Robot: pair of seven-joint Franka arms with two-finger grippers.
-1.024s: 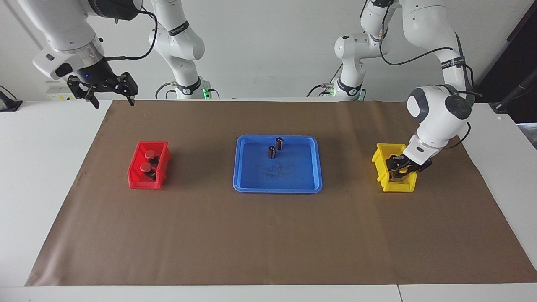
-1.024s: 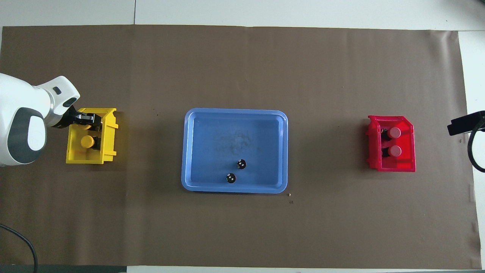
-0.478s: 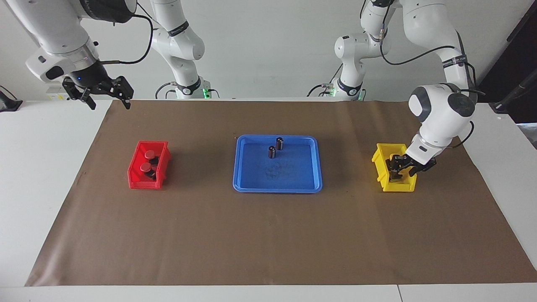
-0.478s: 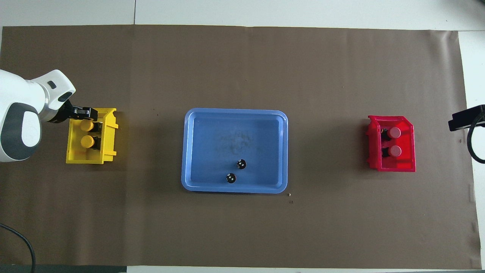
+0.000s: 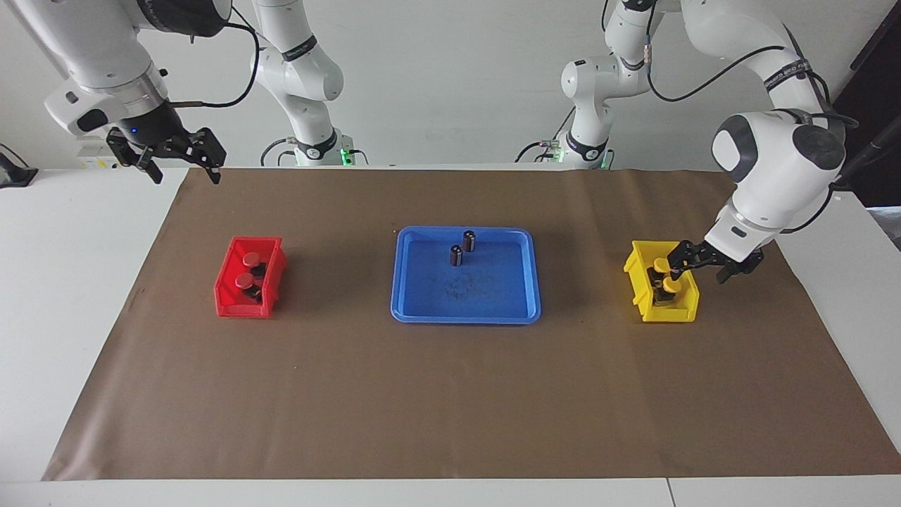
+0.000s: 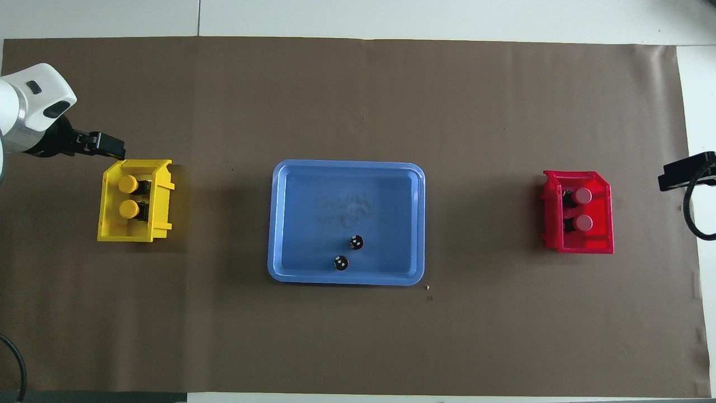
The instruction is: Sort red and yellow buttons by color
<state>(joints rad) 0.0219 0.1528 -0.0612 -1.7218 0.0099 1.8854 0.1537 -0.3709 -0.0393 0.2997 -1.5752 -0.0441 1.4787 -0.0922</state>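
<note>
Two yellow buttons [image 6: 128,183] [image 6: 128,209] sit side by side in the yellow bin [image 6: 162,196]; the facing view shows them too [image 5: 659,265] [image 5: 671,285]. Both red buttons [image 6: 582,195] [image 6: 582,223] rest in the red bin [image 5: 224,299]. My left gripper [image 5: 702,269] hangs open and holds nothing, raised just over the yellow bin's rim toward the left arm's end of the table. My right gripper [image 5: 184,169] waits open and high over the mat's corner at the right arm's end, away from the red bin.
A blue tray [image 5: 415,310] lies at the middle of the brown mat, with two dark upright cylinders [image 5: 469,241] [image 5: 456,255] standing in the part nearer the robots. The bins stand at either end of the mat.
My left gripper opened, let the second yellow button go into the yellow bin beside the first, and lifted up and away. The right gripper stayed where it was.
</note>
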